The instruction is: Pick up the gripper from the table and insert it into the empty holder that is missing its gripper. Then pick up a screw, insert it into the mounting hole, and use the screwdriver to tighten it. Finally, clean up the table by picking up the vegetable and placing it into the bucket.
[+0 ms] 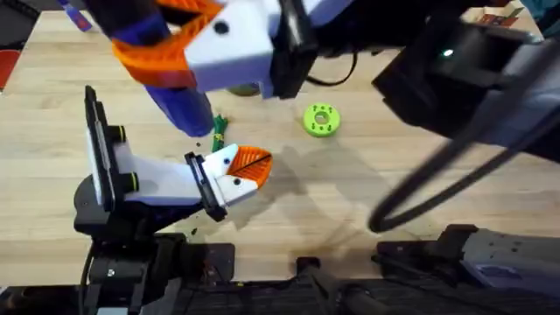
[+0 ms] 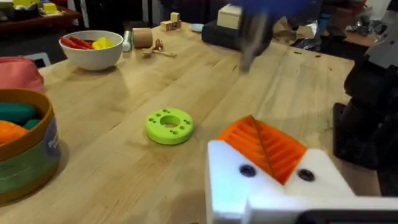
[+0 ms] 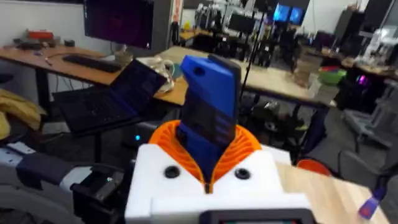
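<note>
My right gripper [image 3: 208, 171] clamps the bright blue cylindrical screwdriver [image 3: 208, 115], its long axis upright between the orange ribbed pads [image 3: 245, 146]. In the overhead view it slants toward the small green toy vegetable [image 1: 218, 129], beside the round lime-green disc [image 1: 320, 120]. My left gripper is empty.

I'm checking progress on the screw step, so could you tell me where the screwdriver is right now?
The screwdriver is clamped upright in the right gripper, raised above the table's far left.

This is a robot lab or workshop. Long light wooden tables [image 3: 93, 65] hold a big dark screen [image 3: 118, 25] and a black keyboard [image 3: 90, 62], a black open laptop sits on its own dark stand, and more glowing computer screens [image 3: 289, 14] stand far behind.
</note>
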`<move>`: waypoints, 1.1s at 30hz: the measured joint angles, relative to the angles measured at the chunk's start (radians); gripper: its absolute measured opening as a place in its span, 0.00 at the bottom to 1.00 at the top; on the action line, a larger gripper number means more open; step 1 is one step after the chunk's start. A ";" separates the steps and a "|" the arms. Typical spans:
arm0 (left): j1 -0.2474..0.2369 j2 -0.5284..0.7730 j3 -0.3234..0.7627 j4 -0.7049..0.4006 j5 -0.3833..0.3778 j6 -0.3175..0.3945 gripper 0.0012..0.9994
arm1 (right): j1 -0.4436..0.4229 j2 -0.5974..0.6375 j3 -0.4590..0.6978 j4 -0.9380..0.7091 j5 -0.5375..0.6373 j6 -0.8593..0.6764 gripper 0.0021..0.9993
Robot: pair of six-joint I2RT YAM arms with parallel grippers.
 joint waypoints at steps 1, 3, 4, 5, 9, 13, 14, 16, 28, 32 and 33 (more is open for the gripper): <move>0.000 0.000 0.000 0.000 0.000 0.000 0.01 | 0.000 -0.005 0.009 -0.004 0.000 -0.003 0.02; 0.000 0.000 0.000 0.000 0.000 0.000 0.01 | 0.000 -0.012 0.028 -0.017 0.000 -0.006 0.02; 0.000 0.000 0.000 0.000 0.000 0.000 0.01 | 0.000 -0.014 0.036 -0.026 0.000 -0.007 0.02; 0.000 0.000 0.000 0.000 0.000 0.000 0.01 | -0.001 -0.014 0.043 -0.036 0.000 -0.007 0.02; 0.000 0.000 0.000 0.000 0.000 0.000 0.01 | -0.002 -0.014 0.055 -0.084 0.000 -0.018 0.02; 0.000 0.000 0.000 0.000 0.000 0.000 0.01 | -0.002 -0.014 0.060 -0.182 0.035 -0.033 0.02; 0.000 0.000 0.000 0.000 0.000 0.000 0.01 | -0.002 -0.014 0.061 -0.222 0.058 -0.042 0.02; 0.000 0.000 0.000 0.000 0.000 0.000 0.01 | -0.002 -0.014 0.061 -0.300 0.116 -0.064 0.02; 0.000 0.000 0.000 0.000 0.000 0.001 0.01 | -0.004 -0.073 0.290 -1.119 0.637 -0.405 0.02; 0.000 0.000 0.000 0.000 0.000 0.001 0.01 | -0.014 -0.096 0.353 -1.251 0.827 -0.543 0.02; 0.000 0.000 0.000 0.000 0.000 0.001 0.01 | -0.019 -0.101 0.357 -1.281 0.864 -0.575 0.02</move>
